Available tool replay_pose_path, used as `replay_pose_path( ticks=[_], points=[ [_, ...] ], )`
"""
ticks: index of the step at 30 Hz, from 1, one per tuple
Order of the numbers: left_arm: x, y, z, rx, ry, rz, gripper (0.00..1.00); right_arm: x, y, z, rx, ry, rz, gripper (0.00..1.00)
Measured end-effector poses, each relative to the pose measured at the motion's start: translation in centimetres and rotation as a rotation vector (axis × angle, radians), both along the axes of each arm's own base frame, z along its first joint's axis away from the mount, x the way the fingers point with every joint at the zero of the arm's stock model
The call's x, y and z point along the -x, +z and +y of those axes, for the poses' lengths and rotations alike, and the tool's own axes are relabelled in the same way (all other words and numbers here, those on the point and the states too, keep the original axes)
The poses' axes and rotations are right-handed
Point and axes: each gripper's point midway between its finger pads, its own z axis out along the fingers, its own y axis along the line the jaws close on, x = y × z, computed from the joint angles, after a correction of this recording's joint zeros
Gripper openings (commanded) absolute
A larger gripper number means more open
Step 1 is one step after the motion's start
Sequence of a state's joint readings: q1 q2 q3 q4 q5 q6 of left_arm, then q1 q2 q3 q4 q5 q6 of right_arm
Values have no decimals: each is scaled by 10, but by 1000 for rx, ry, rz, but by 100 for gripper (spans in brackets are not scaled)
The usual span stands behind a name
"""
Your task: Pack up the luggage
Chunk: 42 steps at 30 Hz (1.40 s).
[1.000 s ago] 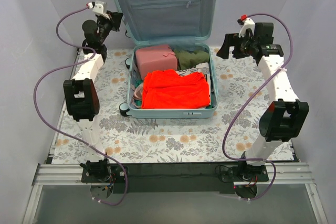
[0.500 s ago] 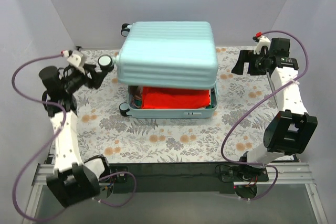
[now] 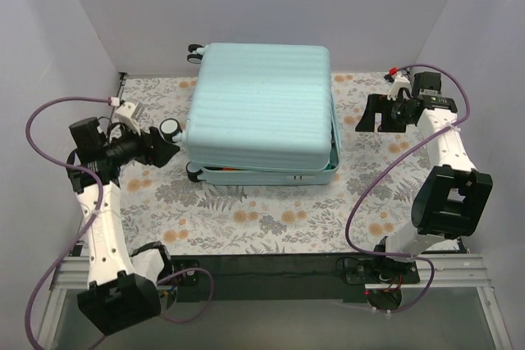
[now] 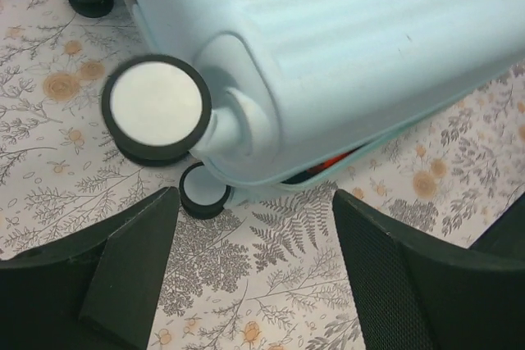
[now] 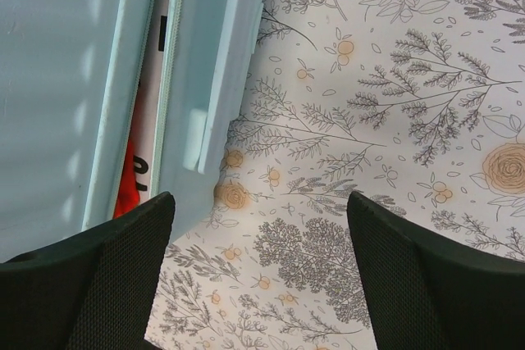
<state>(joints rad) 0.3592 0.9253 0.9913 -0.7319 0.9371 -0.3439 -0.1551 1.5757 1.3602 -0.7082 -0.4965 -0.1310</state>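
Note:
The luggage (image 3: pixel 261 108), a large pale mint ribbed hard-shell case, lies on the floral cloth with its lid lowered onto the base, a narrow gap left at the front. Red clothing (image 4: pixel 332 161) shows through that gap, and again in the right wrist view (image 5: pixel 127 186). My left gripper (image 3: pixel 170 152) is open just off the case's front-left corner, near a lid wheel (image 4: pixel 156 110); nothing lies between its fingers (image 4: pixel 135 264). At the case's right side my right gripper (image 3: pixel 367 118) is open, a short way from the shell (image 5: pixel 205 96), holding nothing.
A floral cloth (image 3: pixel 246 219) covers the table. Black-rimmed wheels stick out at the case's left side (image 4: pixel 203 190) and back left (image 3: pixel 194 52). White walls enclose the table on three sides. Purple cables loop from both arms.
The lid, upright a second ago, has swung down onto the base. My left gripper has opened and moved from the back left toward the front-left corner. The right gripper shifted slightly.

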Motion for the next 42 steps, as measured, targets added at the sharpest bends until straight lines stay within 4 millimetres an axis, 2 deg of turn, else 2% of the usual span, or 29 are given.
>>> replay_pose_path(
  ticks=[2, 6, 10, 14, 23, 29, 37, 42],
  points=[
    [-19, 11, 8, 43, 45, 34, 73, 0, -3, 1, -5, 4, 8, 85],
    [-67, 41, 26, 59, 62, 27, 82, 1, -7, 6, -20, 24, 17, 75],
    [-86, 45, 32, -40, -100, 7, 83, 11, -19, 16, -32, 59, 51, 74],
    [-84, 28, 36, -187, -268, -35, 84, 20, -24, 25, -41, 96, 75, 76],
    [-50, 0, 26, -348, -455, -112, 84, 21, -24, 26, -39, 110, 71, 77],
    [-49, -20, 17, -405, -540, -143, 84, 21, -24, 27, -40, 114, 70, 77],
    [-61, -52, 5, -492, -621, -181, 85, 21, -24, 28, -40, 117, 71, 78],
    [-68, -64, 4, -549, -642, -205, 85, 22, -25, 28, -41, 118, 75, 78]
  ],
)
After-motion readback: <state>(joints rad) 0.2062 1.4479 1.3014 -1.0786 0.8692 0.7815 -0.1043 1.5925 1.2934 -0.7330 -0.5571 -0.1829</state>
